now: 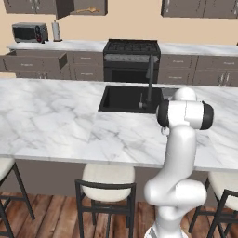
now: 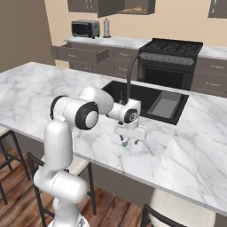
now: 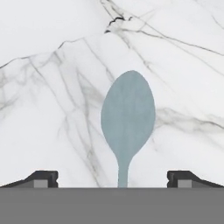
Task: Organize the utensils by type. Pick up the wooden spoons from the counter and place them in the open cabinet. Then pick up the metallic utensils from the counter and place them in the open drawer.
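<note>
Hovering low over the near counter (image 2: pixel 53 84), the gripper (image 2: pixel 130 141) points straight down at the marble just on the near side of the black sink (image 2: pixel 146 99). In the hand view its two dark fingertips (image 3: pixel 43 178) stand spread wide apart, with nothing pinched between them — a metal spoon (image 3: pixel 127 118) lies flat on the white stone below, its grey-blue oval bowl centred between the tips and its thin handle running back toward the hand. Whether the fingertips touch the stone cannot be told.

In the right base view a grey tray (image 2: pixel 165 105) sits in the right part of the sink, and the dark tap (image 2: pixel 131 73) arches over the sink's left side. Bar stools (image 1: pixel 106 186) stand along the near edge of the counter.

Across the room, on the far wall, the upper cabinet (image 1: pixel 83 6) has its door swung open, and a tan wooden spoon (image 1: pixel 88 10) lies on its shelf. Below and to the left, the drawer (image 1: pixel 33 59) is pulled out from the far row of units. On the far worktop above it stand a toaster oven (image 1: pixel 29 32) and — just to its right — a paper towel roll (image 1: pixel 56 31). The black stove (image 1: pixel 131 60) stands further right along that wall.
</note>
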